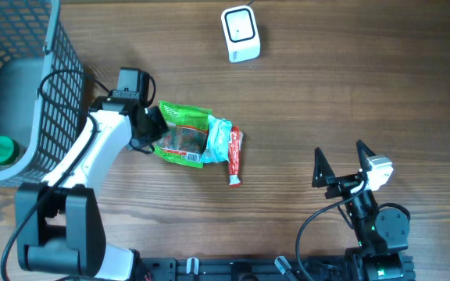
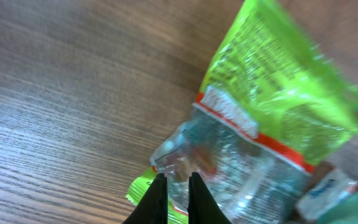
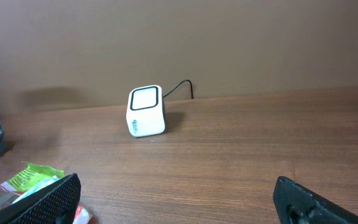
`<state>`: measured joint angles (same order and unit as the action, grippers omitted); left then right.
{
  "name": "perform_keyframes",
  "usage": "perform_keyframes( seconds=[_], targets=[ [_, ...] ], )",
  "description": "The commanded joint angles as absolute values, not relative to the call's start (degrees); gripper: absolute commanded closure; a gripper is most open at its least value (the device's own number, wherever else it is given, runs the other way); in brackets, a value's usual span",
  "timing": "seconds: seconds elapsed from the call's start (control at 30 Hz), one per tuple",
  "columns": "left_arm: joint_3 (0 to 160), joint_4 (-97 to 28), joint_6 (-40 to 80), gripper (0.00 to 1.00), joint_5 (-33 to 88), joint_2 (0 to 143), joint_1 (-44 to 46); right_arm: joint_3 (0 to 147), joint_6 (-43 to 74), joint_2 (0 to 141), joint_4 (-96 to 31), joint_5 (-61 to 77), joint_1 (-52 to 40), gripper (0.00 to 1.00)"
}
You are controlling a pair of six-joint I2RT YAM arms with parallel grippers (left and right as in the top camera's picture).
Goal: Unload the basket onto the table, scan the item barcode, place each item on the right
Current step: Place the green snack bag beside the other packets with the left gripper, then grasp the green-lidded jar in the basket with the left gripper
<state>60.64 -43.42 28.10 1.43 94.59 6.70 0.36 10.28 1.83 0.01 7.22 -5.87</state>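
Snack bag (image 1: 184,134): green and clear plastic, lying flat on the wooden table (image 1: 326,94), left of centre. A light-blue packet touches its right end.
Left gripper (image 1: 151,125): at the bag's left edge, jaws drawn together. Whether film is pinched between them cannot be told.
Right gripper (image 1: 341,167): jaws wide apart, well off to the bag's right.
Scanner (image 1: 241,33): white, standing beyond the bag.
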Motion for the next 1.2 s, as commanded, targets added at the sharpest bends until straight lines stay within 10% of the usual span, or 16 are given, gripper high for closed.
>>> perform_keyframes(
  seconds=[0.0,0.67,0.83,0.97,1.17],
  targets=[
    [58.76,-41.8,27.16,0.87,0.34,98.17,7.49,0.32,10.63,1.67,0.34,6.37,-5.98,0.0],
    [62.81,-33.74,30.46,0.81,2.48,102.8,18.61,0.32,10.66,1.67,0.34,6.39,-5.98,0.0],
    [81.41,-48.47,28.69,0.56,2.04,99.48,14.2,0.32,10.63,1.67,0.34,6.37,-5.98,0.0],
    [101.36,-62.57,27.16,0.01,0.43,97.95,8.23,0.32,10.66,1.67,0.34,6.39,-5.98,0.0],
    [124.97,-73.97,26.11,0.0,-1.17,97.38,-11.86,0.32,10.66,1.67,0.34,6.39,-5.98,0.01]
  ],
)
